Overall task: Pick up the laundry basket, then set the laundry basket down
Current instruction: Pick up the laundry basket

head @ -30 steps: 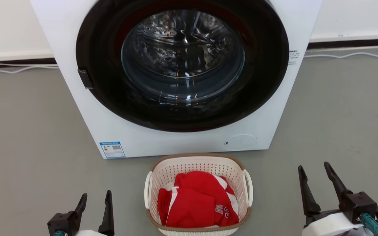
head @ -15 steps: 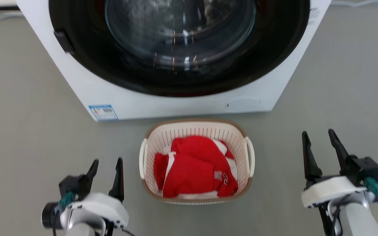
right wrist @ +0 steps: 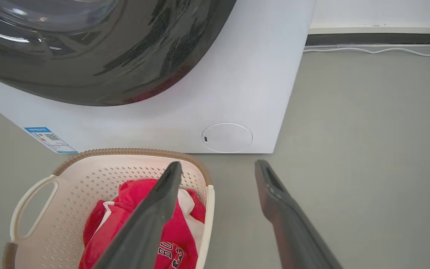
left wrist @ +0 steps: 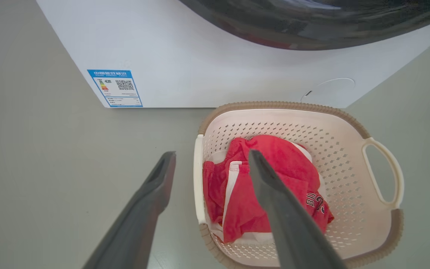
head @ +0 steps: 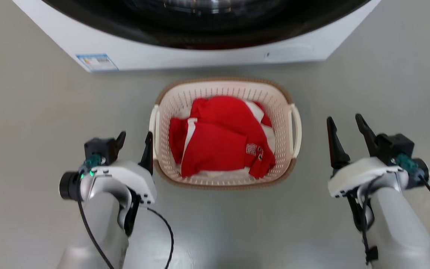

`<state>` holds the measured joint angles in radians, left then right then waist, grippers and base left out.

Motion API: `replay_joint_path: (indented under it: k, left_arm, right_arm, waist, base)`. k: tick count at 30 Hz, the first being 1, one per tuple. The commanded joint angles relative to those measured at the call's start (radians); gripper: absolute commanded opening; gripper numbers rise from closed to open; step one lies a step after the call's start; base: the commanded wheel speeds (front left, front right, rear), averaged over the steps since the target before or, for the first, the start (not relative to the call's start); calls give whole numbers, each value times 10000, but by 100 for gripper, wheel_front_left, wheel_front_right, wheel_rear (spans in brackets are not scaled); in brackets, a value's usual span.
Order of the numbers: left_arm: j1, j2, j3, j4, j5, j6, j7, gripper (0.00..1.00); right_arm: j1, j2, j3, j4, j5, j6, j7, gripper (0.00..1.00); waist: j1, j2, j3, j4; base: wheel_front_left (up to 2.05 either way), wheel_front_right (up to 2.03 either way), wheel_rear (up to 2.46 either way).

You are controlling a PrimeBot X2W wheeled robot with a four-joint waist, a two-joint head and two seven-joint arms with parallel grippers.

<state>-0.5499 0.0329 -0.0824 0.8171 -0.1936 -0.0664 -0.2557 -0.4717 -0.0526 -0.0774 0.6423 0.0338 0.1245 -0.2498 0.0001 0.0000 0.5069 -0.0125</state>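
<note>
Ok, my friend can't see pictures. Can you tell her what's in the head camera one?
A cream laundry basket holding red clothes sits on a grey floor in front of a white washing machine. The robot's left gripper and right gripper are on either side of it, fingers open, holding nothing.

Washing machine (head: 185, 58) mostly off-frame.

This is a laundry corner of a plain room: a white front-loading washing machine (right wrist: 245, 86) with a dark round door (right wrist: 88, 56) and an energy label (left wrist: 115, 88) stands on a smooth grey floor (head: 32, 112). A laundry basket (head: 224, 87) of red clothes (head: 218, 142) sits before it, and a white wall (right wrist: 383, 13) with dark skirting (right wrist: 379, 39) runs behind.
</note>
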Motion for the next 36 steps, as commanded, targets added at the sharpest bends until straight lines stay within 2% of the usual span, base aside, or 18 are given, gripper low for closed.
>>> replay_joint_path:
  k: [1,9,21,36]
  left_arm:
    - [-442,173,198,165,-22,-26,-61,100]
    - [-1579,173,103,1133,-104,-38,-61,100]
    - [-2421,347,137,1825,174,68,-61,100]
    - [-3464,536,219,2212,354,298,-61,100]
  right_arm:
    - [-284,22,435,106,187,62,-120,100]
    - [-946,23,676,808,409,62,-120,100]
    - [-1313,23,613,978,470,62,-120,100]
    - [-2157,24,902,1053,801,62,-120,100]
  waist:
    - [-1,0,784,-23]
    - [-1,0,1628,-185]
    - [-1,0,2520,-384]
    - [-1,0,3773,-222]
  base:
    - [0,0,0]
    - [0,0,0]
    - [0,0,0]
    - [0,0,0]
